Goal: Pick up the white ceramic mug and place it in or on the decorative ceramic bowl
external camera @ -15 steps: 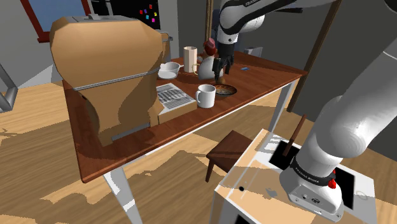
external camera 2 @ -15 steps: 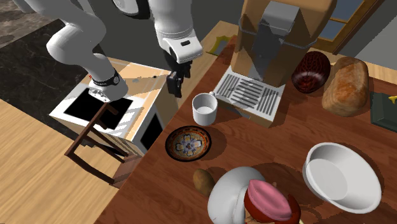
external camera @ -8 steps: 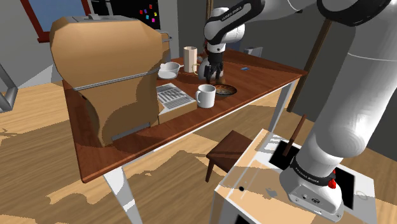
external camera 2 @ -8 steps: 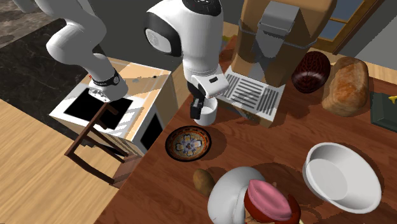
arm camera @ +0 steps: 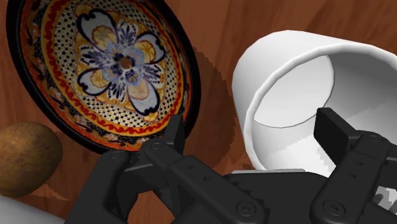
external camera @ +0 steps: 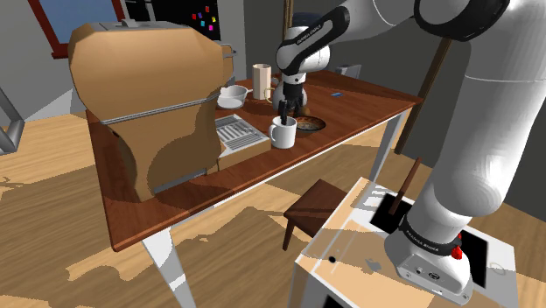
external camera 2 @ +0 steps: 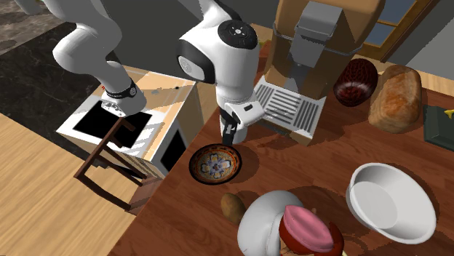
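White mug [arm camera: 286, 63] upright, mouth up — tool [arm camera: 253, 125] spread, unclenched, astride its wall beside patterned bowl [arm camera: 102, 70].

Shoulder behind stand [external camera: 350, 258], second high across table [external camera: 363, 103].

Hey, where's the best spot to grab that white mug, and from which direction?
Probably the wall of the mug on the side facing the patterned bowl, from straight above: it stands upright, mouth open upward. The open gripper straddles that wall, one finger inside, one outside.
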